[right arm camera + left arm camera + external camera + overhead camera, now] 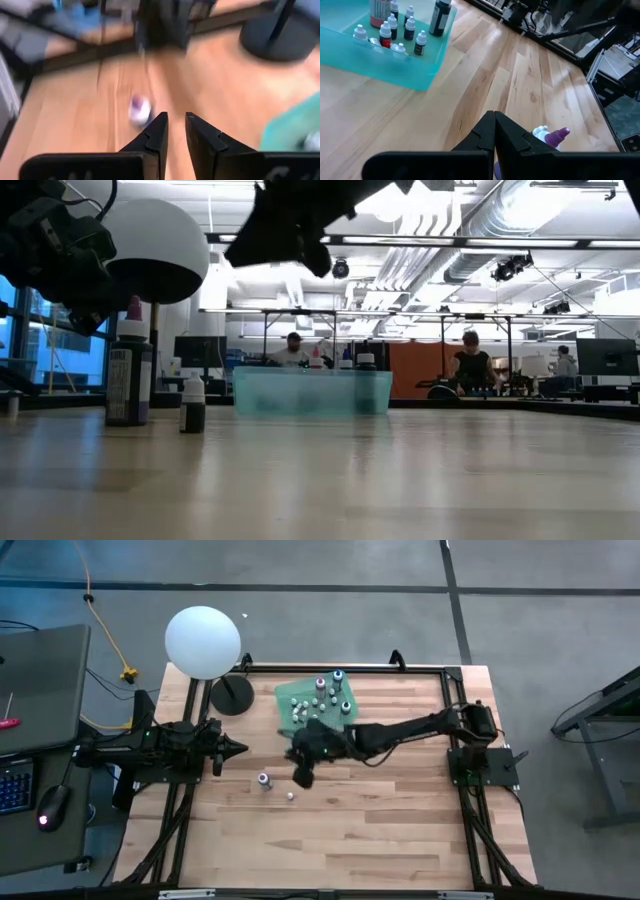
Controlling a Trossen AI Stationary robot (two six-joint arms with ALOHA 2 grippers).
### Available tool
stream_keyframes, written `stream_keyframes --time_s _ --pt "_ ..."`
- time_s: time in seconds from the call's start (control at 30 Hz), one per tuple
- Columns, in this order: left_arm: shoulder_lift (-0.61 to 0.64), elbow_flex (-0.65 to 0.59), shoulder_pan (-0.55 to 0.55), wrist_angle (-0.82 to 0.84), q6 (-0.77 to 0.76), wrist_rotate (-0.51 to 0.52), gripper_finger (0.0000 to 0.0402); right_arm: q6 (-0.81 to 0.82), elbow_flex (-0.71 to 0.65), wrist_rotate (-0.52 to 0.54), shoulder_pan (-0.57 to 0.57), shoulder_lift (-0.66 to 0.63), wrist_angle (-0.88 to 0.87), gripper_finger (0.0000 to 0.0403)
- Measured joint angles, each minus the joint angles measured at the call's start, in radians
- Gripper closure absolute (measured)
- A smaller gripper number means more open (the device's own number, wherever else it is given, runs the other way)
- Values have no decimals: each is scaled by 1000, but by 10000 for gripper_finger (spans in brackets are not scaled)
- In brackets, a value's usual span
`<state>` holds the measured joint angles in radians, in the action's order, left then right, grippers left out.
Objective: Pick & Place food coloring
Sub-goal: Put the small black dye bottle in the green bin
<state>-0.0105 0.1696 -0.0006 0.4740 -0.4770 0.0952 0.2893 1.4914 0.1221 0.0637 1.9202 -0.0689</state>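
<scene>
Pale wood planks make up the surface (380,830) on which a teal tray (290,700) holds most of the food coloring bottles (325,692), standing upright in a loose cluster near the far edge. Two more stand apart on the bare wood toward the left arm: a larger purple-capped bottle (264,780) and, just beside it, a tiny white-capped bottle (291,796); the low view shows both upright, the larger (130,370) at left of the smaller (193,404). The right tool (303,776) reaches across from the right side and hangs above the surface just off the tray's near corner, close to the tiny bottle; its own camera shows the two dark fingers (156,135) narrowly parted with nothing between them, the purple-capped bottle (138,109) blurred on the wood beyond. The left tool (236,749) waits at the left edge, its tips pressed together and holding nothing, pointing toward the tray, with the purple cap (555,136) just past them. A big white globe (203,641) on a black stand sits at the far left corner
</scene>
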Motion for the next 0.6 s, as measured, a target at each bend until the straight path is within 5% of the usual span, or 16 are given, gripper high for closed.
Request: stream_keyframes --time_s 0.33,0.6 --pt "0 0 0 0 0 0 401 46 0 64 127 8 -191 323" --pt "0 0 0 1 0 1 401 54 0 -48 163 62 -180 256"
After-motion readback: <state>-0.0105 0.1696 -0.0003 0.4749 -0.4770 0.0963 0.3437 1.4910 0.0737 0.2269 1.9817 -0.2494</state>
